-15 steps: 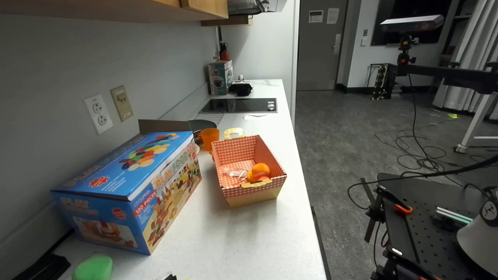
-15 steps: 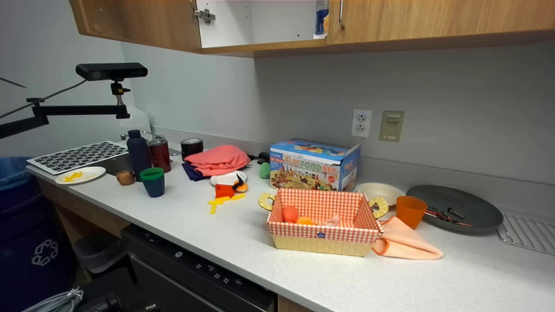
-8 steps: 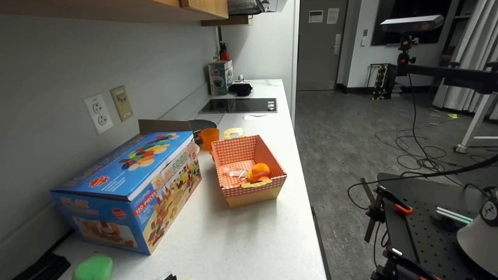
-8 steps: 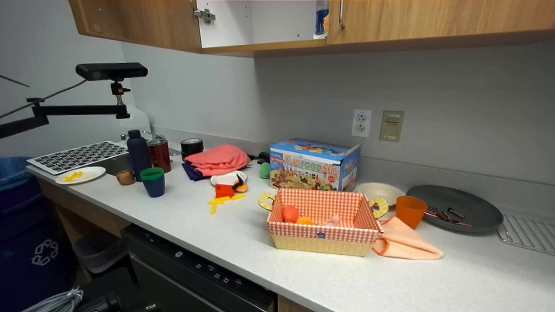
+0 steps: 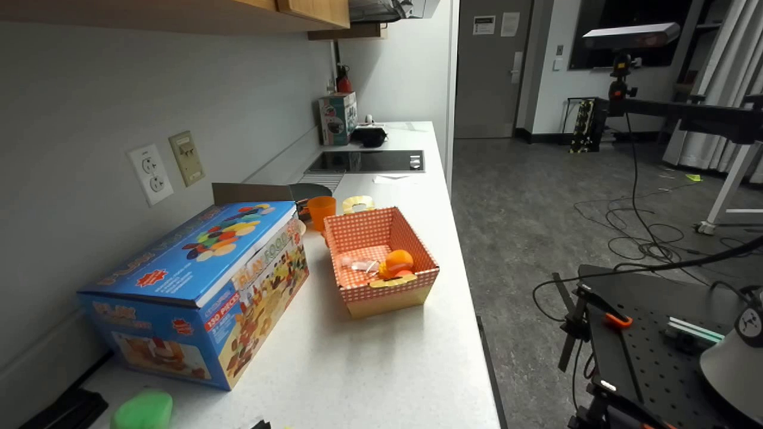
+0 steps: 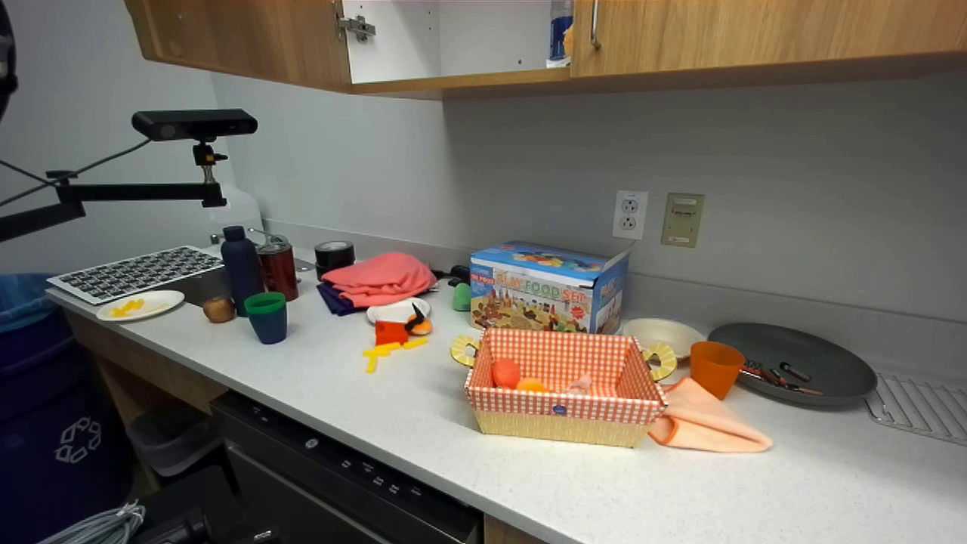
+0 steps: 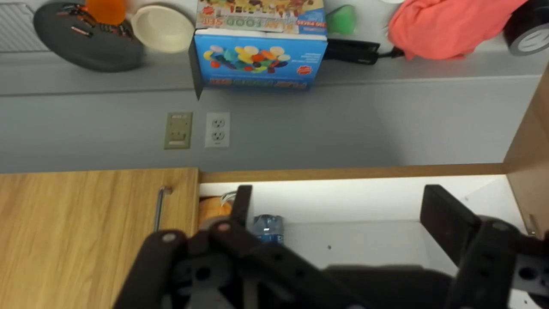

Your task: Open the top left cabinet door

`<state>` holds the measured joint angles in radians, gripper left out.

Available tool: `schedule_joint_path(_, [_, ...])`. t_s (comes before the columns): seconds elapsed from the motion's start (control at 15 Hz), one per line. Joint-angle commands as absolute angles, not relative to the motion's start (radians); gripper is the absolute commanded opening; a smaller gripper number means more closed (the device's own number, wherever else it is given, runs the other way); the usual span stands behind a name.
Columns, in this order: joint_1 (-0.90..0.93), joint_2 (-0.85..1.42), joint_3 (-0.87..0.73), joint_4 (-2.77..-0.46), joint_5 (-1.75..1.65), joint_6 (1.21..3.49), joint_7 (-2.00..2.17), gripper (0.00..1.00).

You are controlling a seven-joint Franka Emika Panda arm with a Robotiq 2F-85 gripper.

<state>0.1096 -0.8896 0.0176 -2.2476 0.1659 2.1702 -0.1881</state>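
The top left cabinet door (image 6: 242,41) is light wood and stands swung open on its hinge (image 6: 356,29), showing the white cabinet interior (image 6: 483,38). The upside-down wrist view shows this door (image 7: 532,124) at the right edge. My gripper (image 7: 336,201) is open with nothing between its fingers. It faces the open cabinet, apart from the door. A plastic bottle (image 7: 269,225) and an orange item (image 7: 214,208) sit inside the cabinet, partly behind one finger. The neighbouring door (image 6: 755,34) is shut, with a metal handle (image 6: 595,26). The gripper is out of both exterior views.
Below, the counter holds a play food box (image 6: 540,291), a checkered basket (image 6: 559,423), an orange cup (image 6: 714,369), a dark pan (image 6: 808,347) and a dark bottle (image 6: 242,272). A camera on an arm (image 6: 195,125) stands at the left, near the open door.
The open door's free edge has shifted slightly to the right in an exterior view. A dark part has come in at that view's left edge, and the cable there has moved.
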Motion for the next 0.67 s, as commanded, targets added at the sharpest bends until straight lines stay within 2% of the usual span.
schedule_joint_path(0.0, [0.076,-0.894,0.043,-2.273,0.104,2.254,-0.136,1.0])
schedule_joint_path(0.6, [0.108,-0.888,0.028,-2.274,0.108,2.226,-0.114,1.0])
